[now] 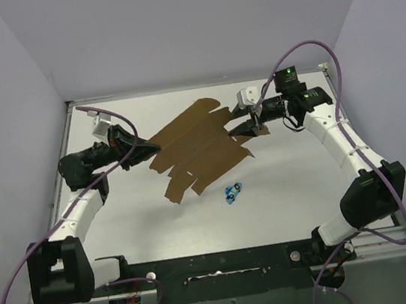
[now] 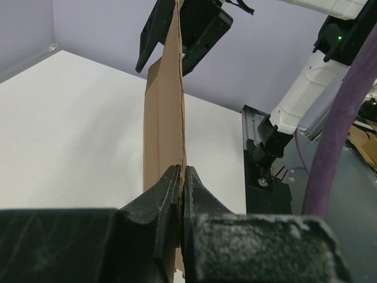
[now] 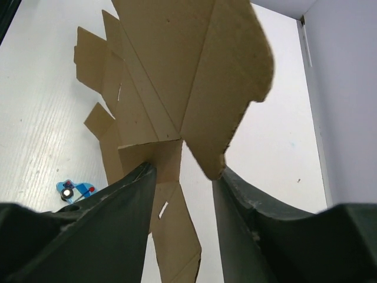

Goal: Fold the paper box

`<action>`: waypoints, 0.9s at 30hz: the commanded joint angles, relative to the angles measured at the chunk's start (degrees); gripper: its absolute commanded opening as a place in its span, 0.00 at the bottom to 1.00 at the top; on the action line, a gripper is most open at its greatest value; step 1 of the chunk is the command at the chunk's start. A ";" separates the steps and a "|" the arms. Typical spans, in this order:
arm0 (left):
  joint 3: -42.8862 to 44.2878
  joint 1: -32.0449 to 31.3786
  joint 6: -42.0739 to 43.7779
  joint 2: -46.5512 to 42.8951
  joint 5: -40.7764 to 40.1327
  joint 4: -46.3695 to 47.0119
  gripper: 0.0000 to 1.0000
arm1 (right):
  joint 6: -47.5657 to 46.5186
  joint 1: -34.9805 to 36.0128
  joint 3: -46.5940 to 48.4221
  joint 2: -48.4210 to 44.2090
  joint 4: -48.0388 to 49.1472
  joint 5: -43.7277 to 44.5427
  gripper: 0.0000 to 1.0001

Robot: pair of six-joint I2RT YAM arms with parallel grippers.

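Left gripper (image 2: 182, 175) pressed together on one edge of the paper box (image 1: 197, 151) | right gripper (image 3: 185, 171) spread, straddling a flap on the far side | sheet unfolded, mid-table between the arms | advice: hold left pinch firm, close right beside the crease before bending.

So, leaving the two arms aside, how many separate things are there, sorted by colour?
Brown, the unfolded paper box: 1
Blue, a small blue object: 1
Total: 2
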 commanded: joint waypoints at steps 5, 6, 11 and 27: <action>4.06 -0.22 -11.13 4.76 2.21 16.68 0.00 | 2.63 1.03 -2.48 0.80 5.91 -5.64 0.46; 4.07 -0.34 -11.35 4.97 2.30 16.78 0.00 | 2.89 1.02 -2.89 0.80 6.63 -6.32 0.45; 5.70 -0.87 -11.66 5.16 3.10 16.79 0.00 | 5.01 1.22 -4.16 0.85 9.08 -9.10 0.42; 7.77 -2.25 -11.94 6.23 3.52 17.04 0.00 | 2.13 2.27 -4.47 0.31 6.93 -9.63 0.00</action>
